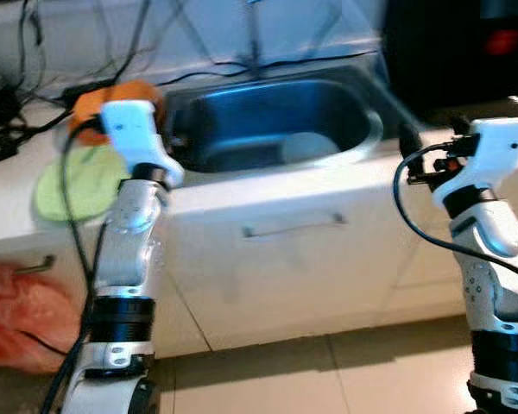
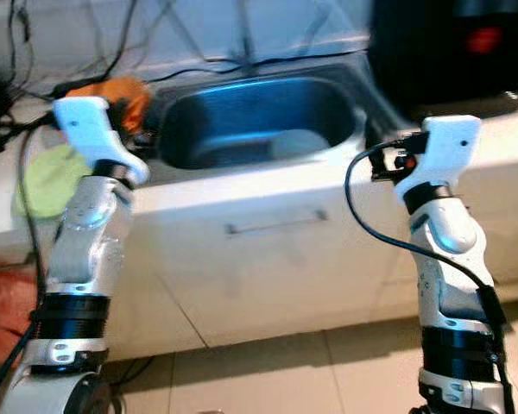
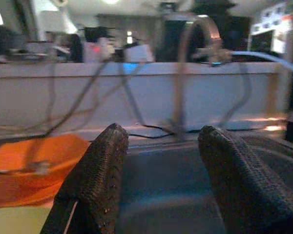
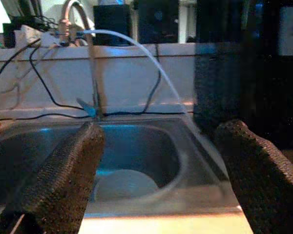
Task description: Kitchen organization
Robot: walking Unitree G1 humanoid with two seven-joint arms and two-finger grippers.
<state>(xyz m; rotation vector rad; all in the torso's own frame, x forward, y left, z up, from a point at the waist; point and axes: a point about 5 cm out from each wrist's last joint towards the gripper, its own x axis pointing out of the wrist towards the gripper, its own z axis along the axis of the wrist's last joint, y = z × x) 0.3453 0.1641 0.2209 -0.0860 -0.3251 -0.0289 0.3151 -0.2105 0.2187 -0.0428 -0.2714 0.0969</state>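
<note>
I've both end effectors raised, fingers spread, empty; the pale round plate (image 4: 127,184) in the steel sink (image 1: 363,142) lies ahead, nearer my right end effector (image 4: 161,170) than my left end effector (image 3: 161,170).

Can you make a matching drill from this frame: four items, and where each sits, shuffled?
Items:
1. Plate
2. Orange cloth
3. Green cloth
4. Red bag

Places:
A. On the counter in front of the orange cloth
B. Low beside the cabinet, at far left
C. Inside the sink
D. On the counter at the sink's left rim

Pairs: 1-C, 2-D, 3-A, 4-B
</note>
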